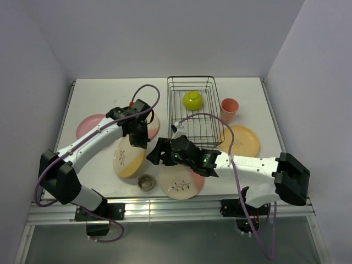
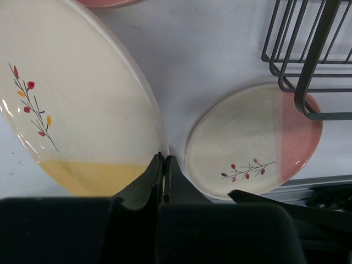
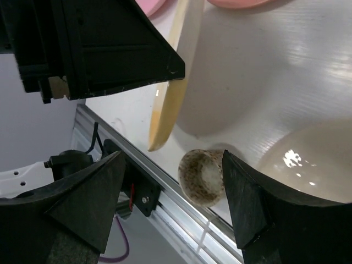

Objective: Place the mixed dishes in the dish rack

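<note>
Counting what's in the dish rack (image 1: 206,132) at the tabletop's far edge: just the lime-green bowl (image 1: 192,100). Left tool (image 2: 164,162) is clamped on the rim of the cream-and-yellow plate (image 2: 82,110), which is tilted up towards the front edge. Right tool (image 3: 171,165) hangs open over the grey cup (image 3: 202,176). Tumbler (image 1: 229,110), pink plate (image 1: 88,125), orange-yellow plate (image 1: 240,140) and cream-and-pink plate (image 1: 181,182) all sit outside, so mostly undone I'd say.
</note>
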Tool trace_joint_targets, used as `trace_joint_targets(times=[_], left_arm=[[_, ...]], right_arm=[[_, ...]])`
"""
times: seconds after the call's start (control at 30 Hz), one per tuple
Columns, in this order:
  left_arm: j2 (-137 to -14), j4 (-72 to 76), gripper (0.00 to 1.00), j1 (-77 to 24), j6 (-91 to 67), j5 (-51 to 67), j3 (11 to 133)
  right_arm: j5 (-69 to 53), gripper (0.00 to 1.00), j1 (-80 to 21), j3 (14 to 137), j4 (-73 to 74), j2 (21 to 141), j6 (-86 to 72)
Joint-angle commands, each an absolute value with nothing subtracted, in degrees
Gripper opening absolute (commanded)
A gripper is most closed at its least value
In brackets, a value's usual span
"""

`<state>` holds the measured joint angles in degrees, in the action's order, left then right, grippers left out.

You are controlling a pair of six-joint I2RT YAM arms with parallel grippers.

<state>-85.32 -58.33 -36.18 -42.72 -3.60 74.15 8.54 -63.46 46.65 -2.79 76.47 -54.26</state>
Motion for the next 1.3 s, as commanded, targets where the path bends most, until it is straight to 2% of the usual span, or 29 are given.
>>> trace_joint_targets(times=[0.0,0.37,0.87,1.17,1.2,1.27], left_arm=[[-82.4,-58.7,0.00,-36.2,-42.4,-2.5,76.8],[-82.3,-59.0,0.00,-36.2,-42.1,-1.1,77.4],[-81.8,-59.1,0.00,-36.0,-42.1,0.5,76.8],[-82.0,-58.4,0.00,-35.5,-42.7,1.3,76.8],[-82.0,-58.4,0.00,-35.4,-42.7,1.3,76.8],[-81.8,-58.3,0.00,-35.1,-43.0,1.3,76.6]], right_arm=[[9.9,0.78,-65.3,46.1,-13.2,78.7,-56.7],[9.2,0.75,-65.8,45.9,-20.6,87.1,-59.8],[13.3,0.54,-66.1,47.5,-26.1,94.0,-60.4],[13.1,0.30,-66.8,48.0,-27.7,94.4,-61.9],[12.8,0.21,-66.9,47.8,-27.9,94.6,-62.0],[12.5,0.10,-66.9,47.9,-28.0,94.6,-62.5]])
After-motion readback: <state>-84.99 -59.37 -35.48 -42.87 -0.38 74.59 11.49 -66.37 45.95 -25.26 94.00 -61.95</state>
